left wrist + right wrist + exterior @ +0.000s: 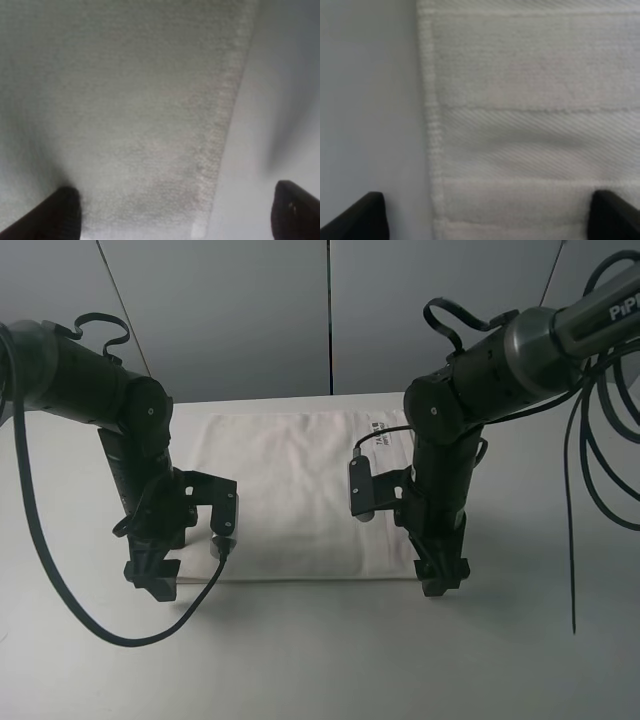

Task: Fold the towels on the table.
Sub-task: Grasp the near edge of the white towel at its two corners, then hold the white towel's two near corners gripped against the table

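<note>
The white towel (290, 490) lies flat on the white table (320, 660), its dark-printed label (380, 432) near the far right corner. My left gripper (152, 578) points down at the towel's near left corner. In the left wrist view the gripper (177, 215) is open, its fingertips (62, 210) straddling the towel's side edge (220, 125). My right gripper (443, 578) points down at the near right corner. In the right wrist view it (490, 217) is open over the woven band (535, 135), straddling the towel's edge.
A black cable (100, 630) loops over the table by the left arm. More cables (575, 490) hang at the right. Grey wall panels (330, 310) stand behind the table's far edge.
</note>
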`<state>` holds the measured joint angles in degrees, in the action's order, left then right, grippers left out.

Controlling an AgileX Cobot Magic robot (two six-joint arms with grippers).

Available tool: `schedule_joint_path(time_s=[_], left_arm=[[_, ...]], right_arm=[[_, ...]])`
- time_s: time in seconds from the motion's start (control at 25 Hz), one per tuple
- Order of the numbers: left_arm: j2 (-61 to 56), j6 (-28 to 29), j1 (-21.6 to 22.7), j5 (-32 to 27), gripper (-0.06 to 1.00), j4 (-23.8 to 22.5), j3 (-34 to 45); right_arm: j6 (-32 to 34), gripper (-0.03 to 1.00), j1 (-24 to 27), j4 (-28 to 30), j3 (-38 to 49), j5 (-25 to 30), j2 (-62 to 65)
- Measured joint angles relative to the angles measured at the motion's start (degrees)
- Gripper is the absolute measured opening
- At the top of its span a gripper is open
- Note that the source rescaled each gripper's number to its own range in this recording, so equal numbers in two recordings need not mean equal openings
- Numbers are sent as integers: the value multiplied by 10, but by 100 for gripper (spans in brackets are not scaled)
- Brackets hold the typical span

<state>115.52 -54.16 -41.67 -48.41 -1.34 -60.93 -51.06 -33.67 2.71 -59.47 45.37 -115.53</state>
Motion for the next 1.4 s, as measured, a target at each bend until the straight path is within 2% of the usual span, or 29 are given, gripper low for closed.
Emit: schedule_joint_path(time_s=[0.32,0.44,0.56,0.68,0.8,0.88,1.4], left_arm=[[0,0,0,1,99,-2,0],[0,0,0,1,99,-3,0],[0,0,0,2,99,-3,0],[0,1,0,2,98,-4,0],[0,4,0,2,98,-4,0],[0,4,0,2,98,-4,0],[0,4,0,8,97,-5,0]], right_arm=[[23,84,-2,18,-2,-2,-6],[36,79,-2,30,-2,-13,-7],[55,61,-2,49,-3,-28,-9],[69,39,-2,62,-4,-35,-10],[74,12,-2,72,-4,-41,-10],[76,0,-2,72,-5,-42,-10],[68,0,-2,71,-5,-42,-10]])
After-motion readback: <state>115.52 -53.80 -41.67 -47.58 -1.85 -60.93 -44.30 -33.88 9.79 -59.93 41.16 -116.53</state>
